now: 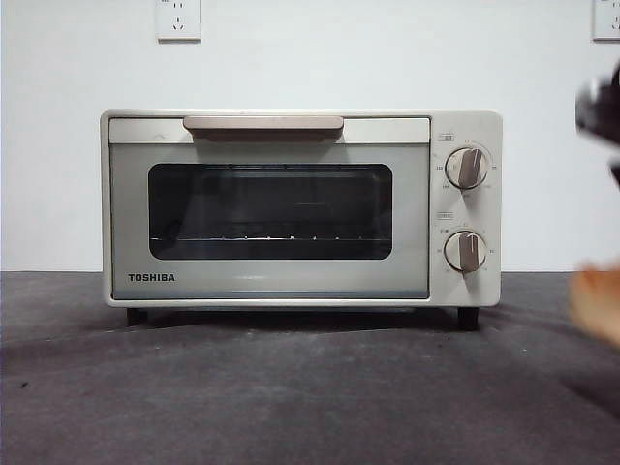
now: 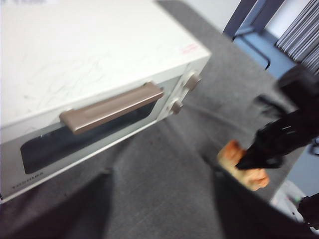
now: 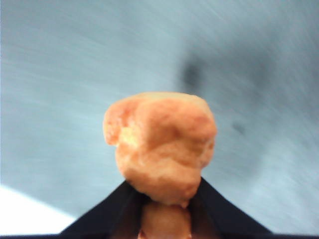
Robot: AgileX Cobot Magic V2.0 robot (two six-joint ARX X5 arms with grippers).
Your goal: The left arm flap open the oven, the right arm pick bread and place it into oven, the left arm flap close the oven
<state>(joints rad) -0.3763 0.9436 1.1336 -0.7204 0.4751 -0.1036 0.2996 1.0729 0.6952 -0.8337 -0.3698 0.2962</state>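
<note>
The cream-white TOSHIBA oven (image 1: 291, 208) stands on the dark cloth with its glass door shut and its beige handle (image 1: 263, 124) up. In the left wrist view the oven (image 2: 89, 64) lies ahead of my left gripper (image 2: 159, 209), whose blurred dark jaws stand apart and empty, short of the handle (image 2: 112, 107). My right gripper (image 3: 167, 204) is shut on the golden-orange bread (image 3: 162, 144). In the left wrist view that arm (image 2: 284, 137) holds the bread (image 2: 244, 167) low over the cloth, right of the oven. In the front view the bread (image 1: 598, 305) and arm (image 1: 601, 107) are blurs at the right edge.
Two round knobs (image 1: 467, 168) sit on the oven's right panel. A wire rack (image 1: 271, 237) shows through the window. Dark wrinkled cloth (image 1: 291, 387) covers the table in front of the oven. A white wall with sockets (image 1: 178, 19) stands behind.
</note>
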